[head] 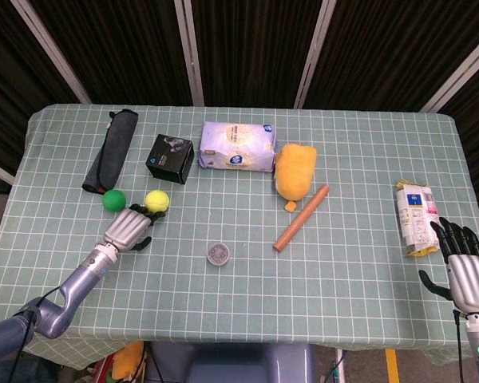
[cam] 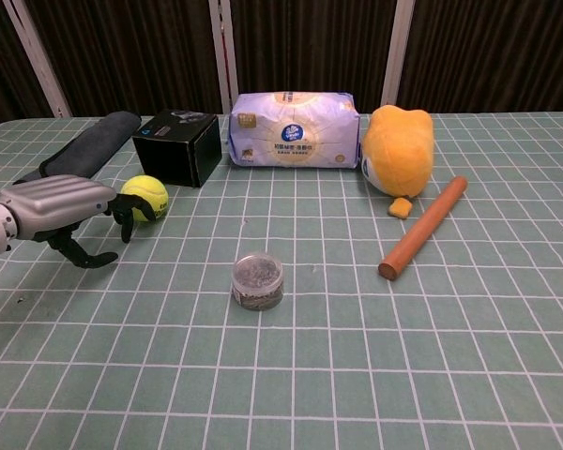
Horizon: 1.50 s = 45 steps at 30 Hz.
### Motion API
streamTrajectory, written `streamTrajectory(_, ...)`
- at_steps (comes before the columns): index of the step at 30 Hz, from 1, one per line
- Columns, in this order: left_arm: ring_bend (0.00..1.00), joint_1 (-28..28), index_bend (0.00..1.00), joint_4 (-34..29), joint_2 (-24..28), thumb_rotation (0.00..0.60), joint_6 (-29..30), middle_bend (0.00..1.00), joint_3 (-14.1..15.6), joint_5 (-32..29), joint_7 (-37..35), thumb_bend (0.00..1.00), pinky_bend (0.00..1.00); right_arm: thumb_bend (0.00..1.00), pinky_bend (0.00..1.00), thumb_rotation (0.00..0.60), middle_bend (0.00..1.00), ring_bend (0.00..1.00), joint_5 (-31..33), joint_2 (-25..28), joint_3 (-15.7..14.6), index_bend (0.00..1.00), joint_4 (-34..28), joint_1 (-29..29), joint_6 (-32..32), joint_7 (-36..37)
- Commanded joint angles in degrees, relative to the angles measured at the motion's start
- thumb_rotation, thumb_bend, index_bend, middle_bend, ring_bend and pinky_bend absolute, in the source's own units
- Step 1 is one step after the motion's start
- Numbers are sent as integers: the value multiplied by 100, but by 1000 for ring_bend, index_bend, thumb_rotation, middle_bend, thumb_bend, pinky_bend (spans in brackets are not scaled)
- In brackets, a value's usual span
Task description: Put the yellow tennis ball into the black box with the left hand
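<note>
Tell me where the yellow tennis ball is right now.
In the head view the yellow tennis ball sits on the table's left side, just right of the green ball, in front of the black box, at the left hand's fingertips.

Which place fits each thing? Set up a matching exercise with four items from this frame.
Things:
1. yellow tennis ball
2. black box
3. wooden stick
4. small round tin

Places:
A. beside the orange plush toy
B. at the left hand fingertips
C. alone near the table's front middle
D. left of the tissue pack

Pairs: 1-B, 2-D, 3-A, 4-C
</note>
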Motion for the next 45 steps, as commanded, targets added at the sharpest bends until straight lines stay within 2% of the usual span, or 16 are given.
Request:
streamTrajectory(1,241,-65,177,99,-98,600,9,356,-32,-7,-46,359,242,337,0,600,0,0,2,4,-1,0,-9,1,-5,-2)
streamTrajectory(7,177,-142,149,349,-321,600,104,294,-114,-69,40,336,203,337,0,600,0,0,12,19,2,0,1,1,-12,33)
streamTrajectory(18,127,-296,127,898,-740,600,162,250,-339,-338,186,333,160,336,0,600,0,0,43,45,8,0,-1,9,-47,51)
streamTrajectory(23,57,-372,111,1185,-874,600,114,210,-410,-453,235,333,70,337,0,600,0,0,28,43,0,0,-16,-2,-22,25)
streamTrajectory(30,7,-522,88,1575,-1064,600,41,161,-505,-568,283,333,20,337,0,600,0,0,40,56,1,0,-47,9,-48,2)
streamTrajectory(45,0,-699,67,2221,-1387,600,210,47,-641,-717,635,323,0,337,0,600,0,0,-75,107,-39,0,-120,-27,41,28)
